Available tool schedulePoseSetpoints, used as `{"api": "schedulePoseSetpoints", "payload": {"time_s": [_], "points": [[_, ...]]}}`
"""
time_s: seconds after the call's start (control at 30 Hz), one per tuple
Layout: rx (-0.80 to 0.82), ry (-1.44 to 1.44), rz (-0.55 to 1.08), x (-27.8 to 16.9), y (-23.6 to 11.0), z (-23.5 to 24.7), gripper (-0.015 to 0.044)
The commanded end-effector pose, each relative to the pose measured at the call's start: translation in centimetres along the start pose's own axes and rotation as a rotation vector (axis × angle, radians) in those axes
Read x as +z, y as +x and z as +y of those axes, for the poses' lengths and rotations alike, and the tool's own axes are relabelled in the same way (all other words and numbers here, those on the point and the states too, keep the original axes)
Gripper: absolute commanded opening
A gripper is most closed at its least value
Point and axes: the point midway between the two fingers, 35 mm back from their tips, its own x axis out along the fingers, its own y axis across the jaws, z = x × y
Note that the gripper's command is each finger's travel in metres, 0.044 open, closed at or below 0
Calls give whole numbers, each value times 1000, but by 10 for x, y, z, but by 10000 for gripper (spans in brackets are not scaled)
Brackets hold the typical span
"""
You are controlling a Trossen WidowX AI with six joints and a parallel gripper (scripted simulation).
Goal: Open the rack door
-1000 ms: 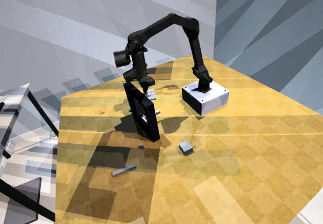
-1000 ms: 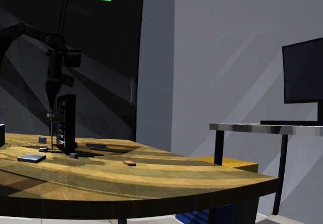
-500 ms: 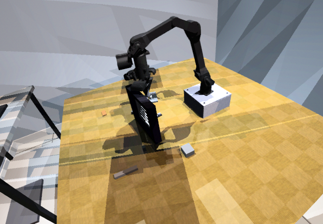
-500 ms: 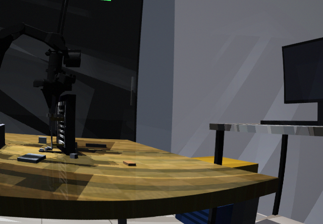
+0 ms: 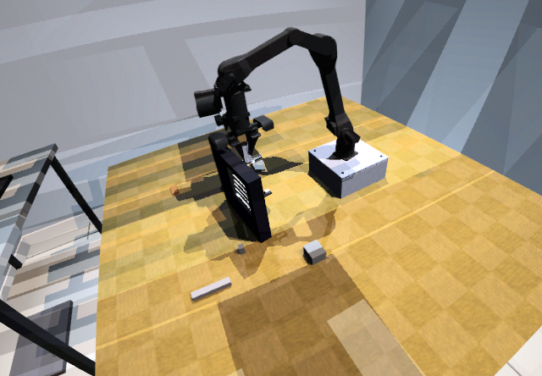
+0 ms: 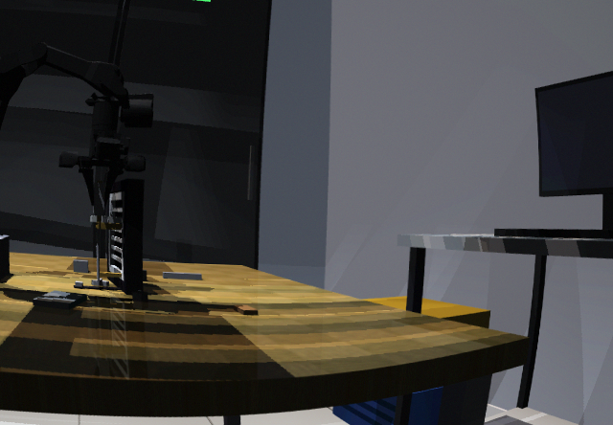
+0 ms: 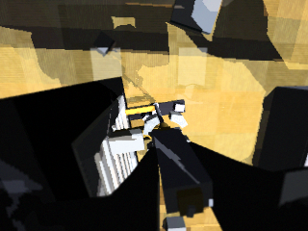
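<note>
The rack [image 5: 258, 188] [image 6: 133, 237] stands upright as a dark, narrow block with pale slats. Its door lies close along the frame and looks closed, though its edge is hard to make out. The upright handle [image 6: 98, 257] is a thin rod on the rack's robot-facing side, with small pale fittings at its foot. A yellow piece [image 6: 109, 225] [image 7: 140, 110] reaches from the rod towards the rack. My gripper [image 6: 100, 212] [image 7: 170, 149] points down and is shut on the handle near its upper part. The rack hides most of the handle in the top view.
A grey block [image 5: 314, 251] [image 6: 80, 265], a long pale bar [image 5: 211, 289] [image 6: 182, 275] and a small cube [image 5: 240, 248] lie beyond the rack. An orange block [image 5: 174, 189] [image 6: 246, 309] and a flat pale box [image 6: 59, 299] lie on the other side. The arm's white base [image 5: 363, 179] stands opposite the rack.
</note>
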Motion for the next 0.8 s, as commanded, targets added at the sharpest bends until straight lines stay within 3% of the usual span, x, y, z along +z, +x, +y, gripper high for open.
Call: {"api": "schedulePoseSetpoints", "payload": {"time_s": [0.0, 0.33, 0.67, 0.77], "points": [[2, 194, -4, 1, 0, 0, 11], [2, 316, -3, 1, 0, 0, 11], [2, 316, -3, 1, 0, 0, 274], [2, 283, -3, 1, 0, 0, 284]]}}
